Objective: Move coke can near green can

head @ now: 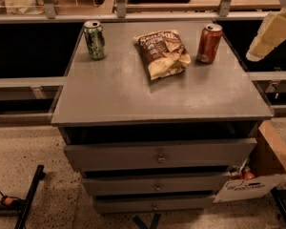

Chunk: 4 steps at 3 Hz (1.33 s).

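Note:
The coke can, red-orange with a silver top, stands upright at the back right of the grey cabinet top. The green can, mottled with a silver top, stands upright at the back left. A chip bag lies between them. My gripper shows as a pale cream shape at the right edge of the view, raised and to the right of the coke can, apart from it and holding nothing that I can see.
A brown and cream chip bag lies crumpled at the back middle of the top. The cabinet has three drawers below. A cardboard box stands on the floor at the right. A railing runs behind.

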Each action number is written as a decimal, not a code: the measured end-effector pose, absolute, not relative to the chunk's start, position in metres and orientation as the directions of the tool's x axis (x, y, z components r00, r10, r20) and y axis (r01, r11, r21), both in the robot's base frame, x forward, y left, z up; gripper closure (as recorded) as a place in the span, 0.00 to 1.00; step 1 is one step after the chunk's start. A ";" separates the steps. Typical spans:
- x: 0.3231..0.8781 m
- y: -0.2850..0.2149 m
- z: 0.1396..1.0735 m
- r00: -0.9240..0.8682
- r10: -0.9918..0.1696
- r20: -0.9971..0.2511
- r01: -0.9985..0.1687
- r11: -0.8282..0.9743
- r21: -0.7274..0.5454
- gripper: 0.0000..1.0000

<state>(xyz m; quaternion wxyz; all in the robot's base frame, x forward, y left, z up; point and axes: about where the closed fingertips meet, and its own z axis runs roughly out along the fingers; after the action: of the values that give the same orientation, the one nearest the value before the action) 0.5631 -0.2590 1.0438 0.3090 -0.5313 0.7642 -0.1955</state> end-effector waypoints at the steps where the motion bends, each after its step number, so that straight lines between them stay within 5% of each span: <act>1: 0.563 -0.259 1.044 -0.244 -0.933 -0.265 -0.691 0.359 -0.627 0.00; 4: 0.641 -0.280 1.030 -0.268 -0.778 -0.569 -0.574 0.603 -0.554 0.00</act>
<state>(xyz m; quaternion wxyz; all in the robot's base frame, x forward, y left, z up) 0.6407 -0.2800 1.0298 0.4264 -0.4294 0.7871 -0.1192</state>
